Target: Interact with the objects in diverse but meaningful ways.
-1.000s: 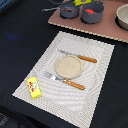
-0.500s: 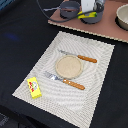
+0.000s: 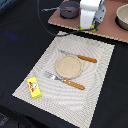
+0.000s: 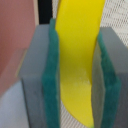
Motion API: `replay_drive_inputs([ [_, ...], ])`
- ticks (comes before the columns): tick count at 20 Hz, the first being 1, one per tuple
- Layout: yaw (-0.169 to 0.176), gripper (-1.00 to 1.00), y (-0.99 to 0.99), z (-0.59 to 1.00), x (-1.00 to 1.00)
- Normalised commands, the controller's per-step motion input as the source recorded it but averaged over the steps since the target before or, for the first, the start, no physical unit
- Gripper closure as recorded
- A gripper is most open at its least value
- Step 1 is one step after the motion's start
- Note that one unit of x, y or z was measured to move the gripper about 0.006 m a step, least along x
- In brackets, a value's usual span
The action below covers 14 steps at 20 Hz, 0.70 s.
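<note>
Banana (image 4: 80,65) is what I am carrying right now: in the wrist view the yellow curve is sitting between the two green pads (image 4: 51,85), and both pads are pressing against it, so the gripper (image 4: 80,75) is clamped narrowly on the fruit. In the exterior view I am seeing the gripper (image 3: 94,26) hanging at the far end of the scene, above the near edge of the brown board (image 3: 107,29), with a sliver of yellow peeking out below the white housing. I am judging this as the carry stage, with the fruit lifted and nothing yet set down.

The arm is reaching in from the far side, wrist pointing roughly downward, just beside the dark bowl (image 3: 70,8) on the board.

For the next move I am thinking about a sensible place to put the banana. The round tan plate (image 3: 69,66) is sitting in the middle of the placemat (image 3: 95,95), between the knife (image 3: 80,57) and the fork (image 3: 64,81). Getting there is calling for a traverse toward the near side, then a gentle descent, keeping clear of both wooden handles. The yellow box (image 3: 34,87) is lying at the mat's near corner on the exterior view's left, well apart from my path. I am not seeing the other toy foods.
</note>
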Motion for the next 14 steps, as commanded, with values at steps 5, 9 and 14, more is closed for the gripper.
replay_drive_inputs([
  [5,-0.033,1.00,-0.09,-0.34,0.35],
  [9,0.000,1.00,-0.06,-0.31,0.21],
  [14,0.000,-1.00,-0.07,-0.22,0.16],
])
